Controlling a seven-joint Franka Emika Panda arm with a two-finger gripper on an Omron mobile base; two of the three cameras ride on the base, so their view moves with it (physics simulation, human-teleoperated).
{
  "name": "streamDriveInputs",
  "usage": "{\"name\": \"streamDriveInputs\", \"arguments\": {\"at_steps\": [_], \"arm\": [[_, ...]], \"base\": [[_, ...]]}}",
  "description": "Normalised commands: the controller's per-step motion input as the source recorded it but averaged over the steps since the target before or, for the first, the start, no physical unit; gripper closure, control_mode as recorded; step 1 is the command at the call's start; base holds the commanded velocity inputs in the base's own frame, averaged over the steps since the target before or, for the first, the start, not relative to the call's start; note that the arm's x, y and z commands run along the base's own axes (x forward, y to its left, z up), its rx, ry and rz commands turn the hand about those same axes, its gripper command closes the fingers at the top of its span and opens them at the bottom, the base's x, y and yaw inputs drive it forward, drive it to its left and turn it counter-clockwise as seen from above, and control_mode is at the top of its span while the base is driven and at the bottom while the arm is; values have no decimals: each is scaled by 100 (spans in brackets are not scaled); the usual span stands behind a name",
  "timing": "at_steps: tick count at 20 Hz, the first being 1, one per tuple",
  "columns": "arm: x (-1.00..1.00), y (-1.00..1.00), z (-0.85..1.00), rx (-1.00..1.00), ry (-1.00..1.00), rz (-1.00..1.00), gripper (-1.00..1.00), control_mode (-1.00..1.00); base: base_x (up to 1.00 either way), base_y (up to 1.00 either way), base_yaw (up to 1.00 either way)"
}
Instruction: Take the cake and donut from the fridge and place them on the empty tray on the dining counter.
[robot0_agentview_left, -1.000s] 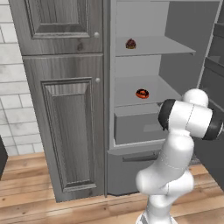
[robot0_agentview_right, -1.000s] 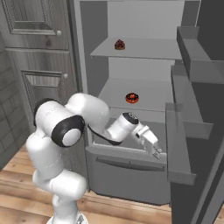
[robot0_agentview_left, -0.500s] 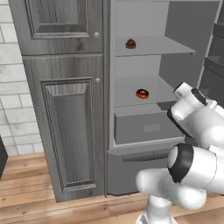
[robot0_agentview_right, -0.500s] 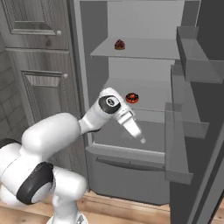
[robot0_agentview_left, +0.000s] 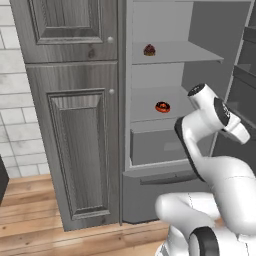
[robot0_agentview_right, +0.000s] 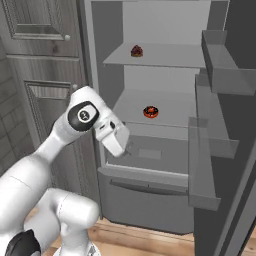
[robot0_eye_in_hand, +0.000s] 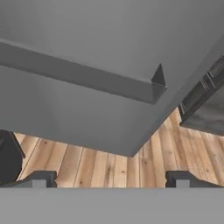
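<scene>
Floorboards (robot0_eye_in_hand: 144, 162) under open gripper (robot0_eye_in_hand: 111, 178) — donut (robot0_agentview_right: 150, 112) shelved.

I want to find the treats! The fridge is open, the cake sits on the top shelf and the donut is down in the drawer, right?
Not quite. The donut sits on the shelf above the drawer, as the right base view shows. The cake is on the top shelf of the open fridge.

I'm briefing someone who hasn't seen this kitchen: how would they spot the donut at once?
Find the open grey fridge beside the wood-panelled cabinet. Inside, look at the lower shelf just above the drawer: the donut sits there alone. It is ring-shaped with orange-red glaze, unlike the smaller dark cake one shelf up.
</scene>
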Motion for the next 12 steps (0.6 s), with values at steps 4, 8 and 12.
{"name": "streamDriveInputs", "arguments": {"at_steps": [4, 8, 12], "arm": [[-6, 72, 65, 22, -13, 18, -100, -100], [-8, 51, 45, 20, -1, 45, -100, -100], [-3, 35, 7, 5, 0, 73, -100, -100]], "base": [[0, 0, 0], [0, 0, 0], [0, 0, 0]]}}
